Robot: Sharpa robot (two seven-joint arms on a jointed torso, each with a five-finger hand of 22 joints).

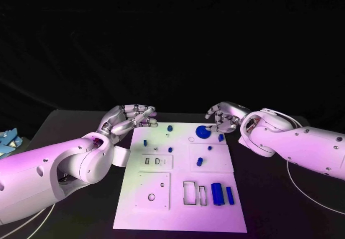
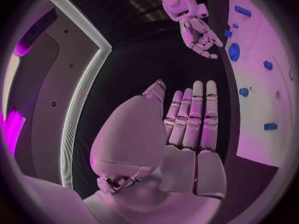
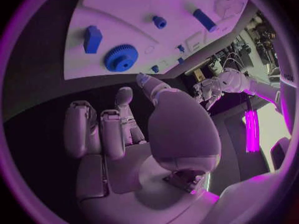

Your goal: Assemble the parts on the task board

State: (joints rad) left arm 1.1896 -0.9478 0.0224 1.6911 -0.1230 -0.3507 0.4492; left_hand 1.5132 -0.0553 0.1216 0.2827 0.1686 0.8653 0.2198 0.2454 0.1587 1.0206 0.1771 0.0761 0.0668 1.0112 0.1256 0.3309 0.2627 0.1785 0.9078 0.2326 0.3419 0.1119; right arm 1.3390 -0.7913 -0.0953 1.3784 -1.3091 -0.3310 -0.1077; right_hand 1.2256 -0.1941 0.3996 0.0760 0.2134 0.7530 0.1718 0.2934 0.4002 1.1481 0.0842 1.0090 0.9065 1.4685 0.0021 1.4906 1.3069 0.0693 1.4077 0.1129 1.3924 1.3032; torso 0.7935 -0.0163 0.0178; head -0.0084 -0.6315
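A black table (image 1: 72, 124) stretches out in front of me with darkness behind it, and the white task board (image 1: 216, 219) lies in its middle, running lengthwise away from me. My left hand (image 1: 131, 117) hangs over the table at the board's far left corner, fingers curled loosely with nothing between them; from my left wrist I see those fingers (image 2: 194, 115) stretched out side by side, apart from the board's edge and holding nothing. My right hand (image 1: 224, 117) hovers at the board's far right side, just beyond the blue gear (image 1: 203, 131), its fingers bent down toward it. From my right wrist the gear (image 3: 121, 57) lies flat on the board, clear of my fingertips (image 3: 143, 78), so this hand is empty too. Near the gear a small blue block (image 3: 92, 39) stands on the board, and several small blue pegs (image 1: 169, 128) sit along the far part of the plate. Closer to me, two long blue bars (image 1: 217, 194) lie side by side on the right part of the board, next to a pair of rectangular cut-outs (image 1: 190, 193). At the near left a square panel carries a round hole (image 1: 151, 197).
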